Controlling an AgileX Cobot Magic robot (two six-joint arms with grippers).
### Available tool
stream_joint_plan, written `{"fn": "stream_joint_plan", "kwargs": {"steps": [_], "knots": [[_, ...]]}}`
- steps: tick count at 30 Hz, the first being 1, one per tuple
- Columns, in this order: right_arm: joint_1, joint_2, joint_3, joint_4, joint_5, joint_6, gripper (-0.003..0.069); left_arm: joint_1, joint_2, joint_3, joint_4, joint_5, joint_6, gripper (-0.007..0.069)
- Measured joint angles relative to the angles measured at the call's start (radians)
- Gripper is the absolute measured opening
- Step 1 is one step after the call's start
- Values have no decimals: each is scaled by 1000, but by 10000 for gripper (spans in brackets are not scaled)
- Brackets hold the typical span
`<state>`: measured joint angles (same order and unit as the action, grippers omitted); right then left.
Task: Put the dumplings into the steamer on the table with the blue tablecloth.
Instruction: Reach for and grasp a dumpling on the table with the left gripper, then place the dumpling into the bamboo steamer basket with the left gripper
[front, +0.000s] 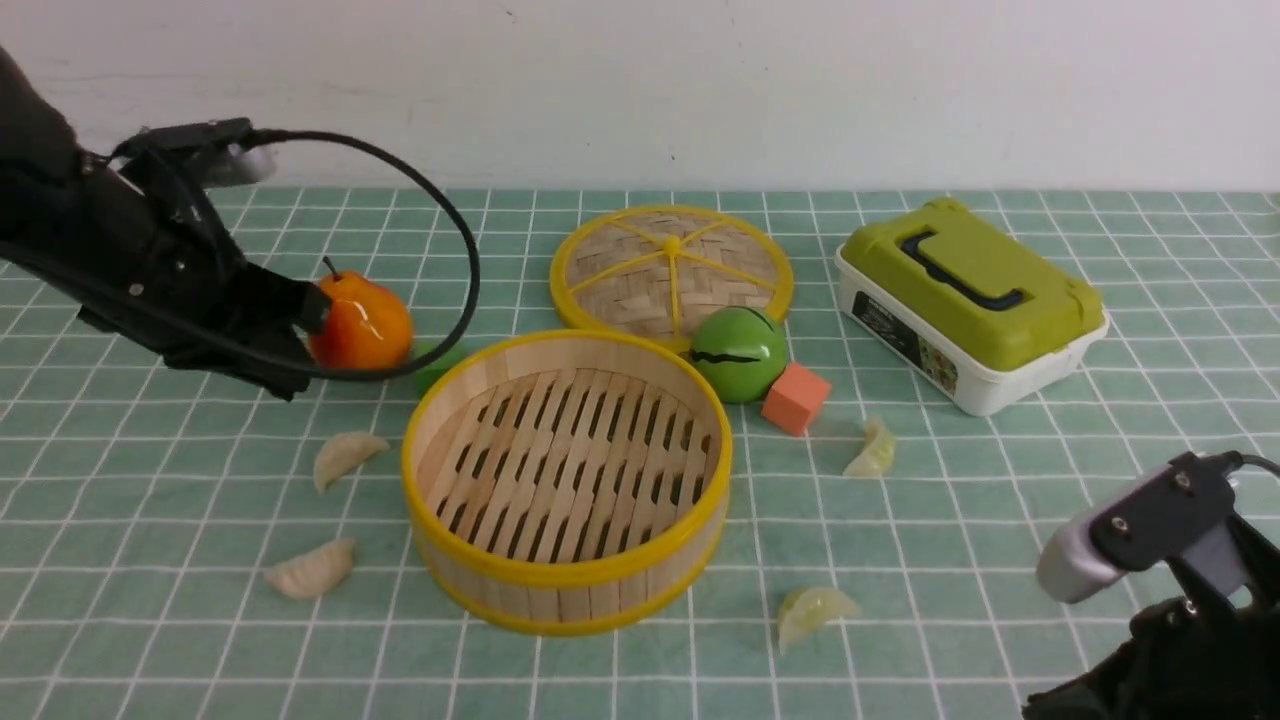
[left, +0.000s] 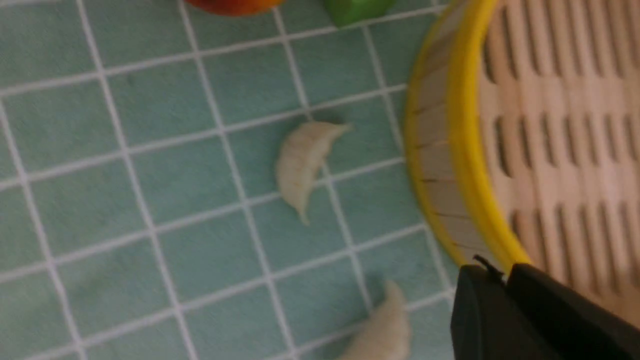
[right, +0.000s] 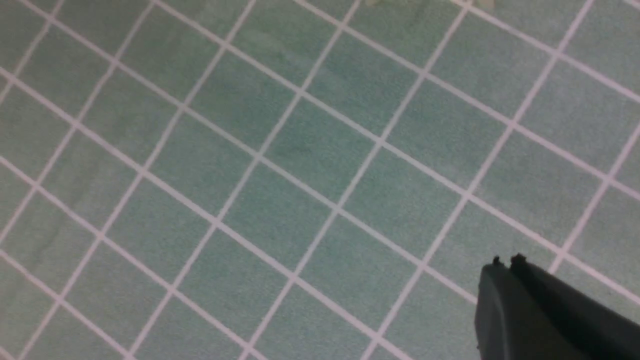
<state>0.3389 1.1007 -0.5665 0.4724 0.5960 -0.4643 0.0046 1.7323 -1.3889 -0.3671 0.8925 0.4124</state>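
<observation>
Right tool (right: 505, 261) hangs pinched together, empty, by the desk's (front: 1000, 560) front right corner; left tool (left: 492, 267) narrow too. Pleated pale-green dumpling (front: 812, 612) lies roughly along the front edge.

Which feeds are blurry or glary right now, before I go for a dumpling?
Front view: sharp, evenly lit, soft shadows, a glare patch on the orange pear. Left wrist view: motion-smeared; the white dumpling and the steamer rim look soft. Right wrist view: mildly soft, showing mostly tablecloth and the right tool's tip.
</observation>
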Motion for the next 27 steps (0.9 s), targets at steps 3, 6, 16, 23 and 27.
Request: {"fn": "stream_joint_plan", "kwargs": {"steps": [3,6,16,23,27], "knots": [[0,0,-1,43,-1,-24,1,0,79,-48,26,-31,75,202],[0,0,-3,79,-1,-57,1,-1,176,-77,33,-107,193,352],[0,4,-3,86,-1,-110,6,-44,317,-81,160,-209,379,347],[0,5,-3,89,-1,-118,10,-50,332,-81,232,-206,275,176],[0,5,-3,89,0,-118,13,-50,267,-81,261,-200,136,181]]}}
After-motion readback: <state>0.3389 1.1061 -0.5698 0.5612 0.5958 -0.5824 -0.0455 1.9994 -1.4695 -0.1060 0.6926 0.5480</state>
